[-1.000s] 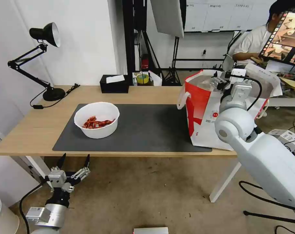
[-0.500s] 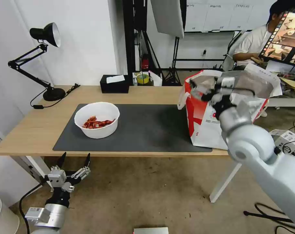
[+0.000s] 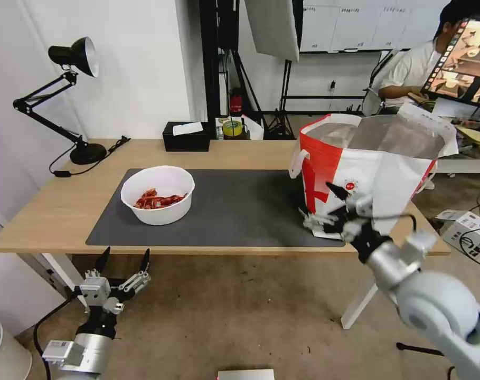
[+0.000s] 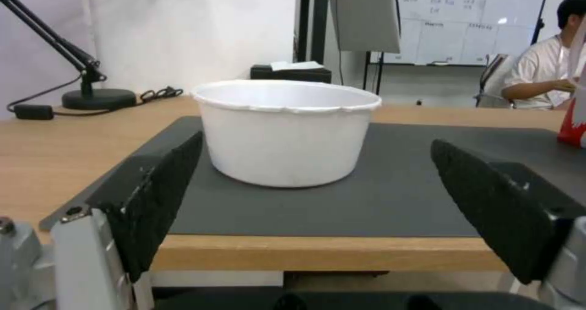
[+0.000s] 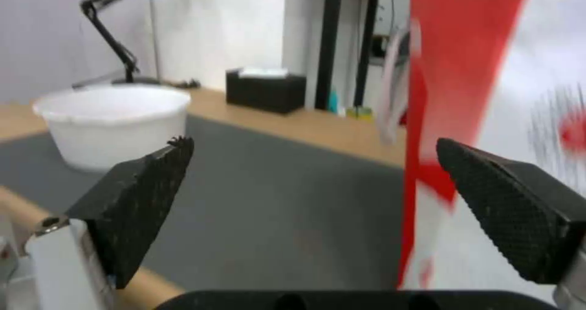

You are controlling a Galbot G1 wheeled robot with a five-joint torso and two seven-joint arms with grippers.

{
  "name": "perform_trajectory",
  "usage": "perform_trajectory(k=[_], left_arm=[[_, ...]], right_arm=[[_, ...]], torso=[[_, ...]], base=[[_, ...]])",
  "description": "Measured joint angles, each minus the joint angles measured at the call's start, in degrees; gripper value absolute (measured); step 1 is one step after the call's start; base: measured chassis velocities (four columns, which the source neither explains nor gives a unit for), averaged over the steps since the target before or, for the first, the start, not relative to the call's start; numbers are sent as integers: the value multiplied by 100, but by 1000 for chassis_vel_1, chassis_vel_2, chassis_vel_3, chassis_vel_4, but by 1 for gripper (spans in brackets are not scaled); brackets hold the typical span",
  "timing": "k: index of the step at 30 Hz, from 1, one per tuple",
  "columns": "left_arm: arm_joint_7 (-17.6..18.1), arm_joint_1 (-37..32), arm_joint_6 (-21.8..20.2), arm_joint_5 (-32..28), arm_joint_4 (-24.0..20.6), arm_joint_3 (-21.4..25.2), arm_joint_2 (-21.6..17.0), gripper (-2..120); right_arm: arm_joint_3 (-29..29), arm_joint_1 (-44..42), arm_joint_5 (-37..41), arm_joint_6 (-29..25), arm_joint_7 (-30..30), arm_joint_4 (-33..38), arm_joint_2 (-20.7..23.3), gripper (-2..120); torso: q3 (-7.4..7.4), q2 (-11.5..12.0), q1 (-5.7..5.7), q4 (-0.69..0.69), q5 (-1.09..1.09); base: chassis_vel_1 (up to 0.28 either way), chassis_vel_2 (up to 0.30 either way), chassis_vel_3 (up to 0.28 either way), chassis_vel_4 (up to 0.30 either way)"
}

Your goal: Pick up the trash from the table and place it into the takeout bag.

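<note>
- The head view looks forward and down from above the near edge of the tabletop [image 3: 49, 211], taking in its whole length, the floor in front, and the room behind.
- The left wrist view sits low, about level with the tabletop edge, facing across it between its own claw [image 4: 317, 200] fingers, close to the white bowl [image 4: 285, 131].
- The right wrist view looks level across the mat [image 5: 274, 209] from beside the takeout bag [image 5: 488, 95].
- All three views share the bowl, mat and black tissue box [image 3: 186, 136].

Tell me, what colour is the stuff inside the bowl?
Red scraps lie in the white bowl; the head view shows them best.
</note>
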State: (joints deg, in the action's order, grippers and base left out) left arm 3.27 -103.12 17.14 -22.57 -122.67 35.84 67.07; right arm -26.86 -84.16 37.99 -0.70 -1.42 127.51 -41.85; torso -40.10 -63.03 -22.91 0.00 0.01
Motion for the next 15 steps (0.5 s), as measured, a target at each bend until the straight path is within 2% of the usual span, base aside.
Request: perform_trajectory(k=[1, 2, 6, 10, 15], left_arm=[[-6, -4, 5, 23, -9, -25, 18, 100], [-6, -4, 5, 23, -9, -25, 18, 100], [-13, -39, 8, 60, -54, -37, 31, 100], [-16, -56, 9, 76, -70, -37, 32, 100], [-18, -69, 11, 94, -74, -39, 50, 100]], right_arm=[[-59, -469, -373, -370, 82, -152, -218, 100], [-59, -469, -373, -370, 82, -152, -218, 100], [-70, -1142, -1290, -968, -152, -482, -794, 100], [6, -1296, -1568, -1109, -525, -617, -1077, 100], [92, -1371, -1596, -1122, -773, -672, -1228, 100]], torso=[[0, 0, 0, -1, -1], [0, 0, 0, -1, -1], [0, 0, 0, -2, 0], [0, 0, 0, 0, -1], [0, 0, 0, 0, -1]], base=[[0, 0, 0, 0], [0, 0, 0, 0], [0, 0, 0, 0], [0, 0, 0, 0], [0, 0, 0, 0]])
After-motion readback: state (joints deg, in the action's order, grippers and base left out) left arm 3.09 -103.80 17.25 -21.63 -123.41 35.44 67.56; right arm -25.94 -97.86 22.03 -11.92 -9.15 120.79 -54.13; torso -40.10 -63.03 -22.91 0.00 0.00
